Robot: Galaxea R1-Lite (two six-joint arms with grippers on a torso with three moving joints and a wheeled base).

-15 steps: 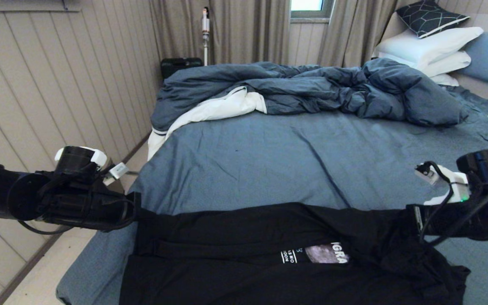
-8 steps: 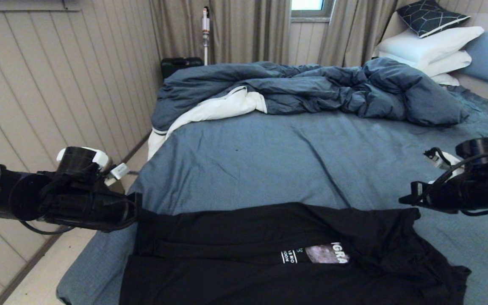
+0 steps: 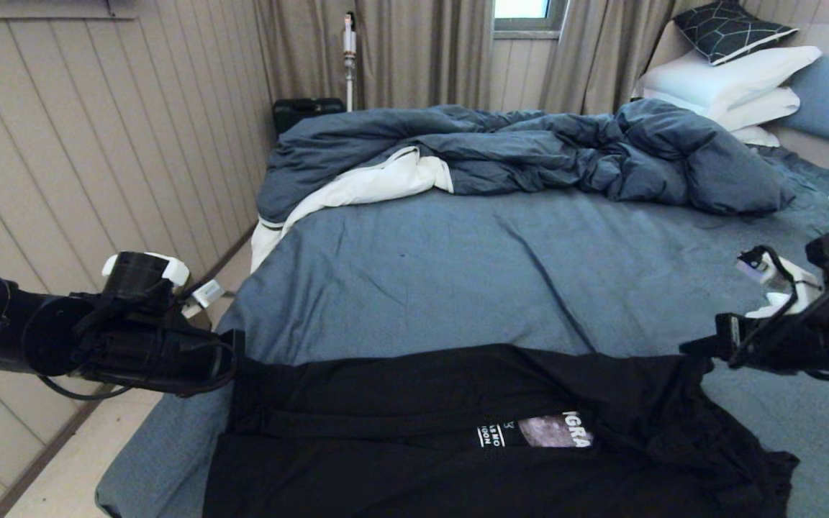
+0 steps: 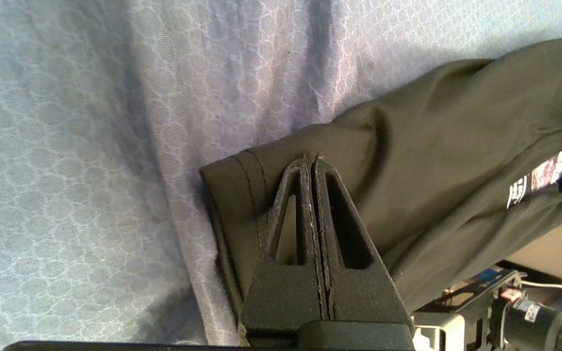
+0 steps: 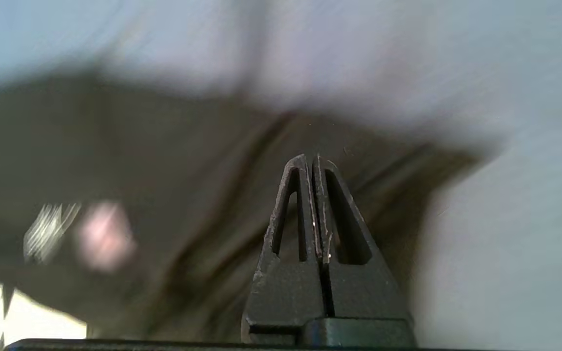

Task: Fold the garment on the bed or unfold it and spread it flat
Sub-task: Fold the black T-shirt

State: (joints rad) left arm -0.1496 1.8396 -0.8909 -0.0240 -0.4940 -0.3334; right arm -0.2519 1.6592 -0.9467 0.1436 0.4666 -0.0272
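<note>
Garment [image 3: 414, 424]: black, rumpled, near edge of bed [image 3: 458, 273]. Left gripper [image 4: 311, 161]: fingers pressed together over its left hemmed corner. Right gripper [image 5: 311, 158]: fingers together, above right corner, holding nothing. Duvet [image 3: 529, 151]: bunched far side.

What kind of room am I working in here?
A bedroom, by the look of it: a wide bed with a rumpled blue duvet, stacked white pillows at the headboard, and curtains over a window. A black T-shirt lies at the bed's near edge.
</note>
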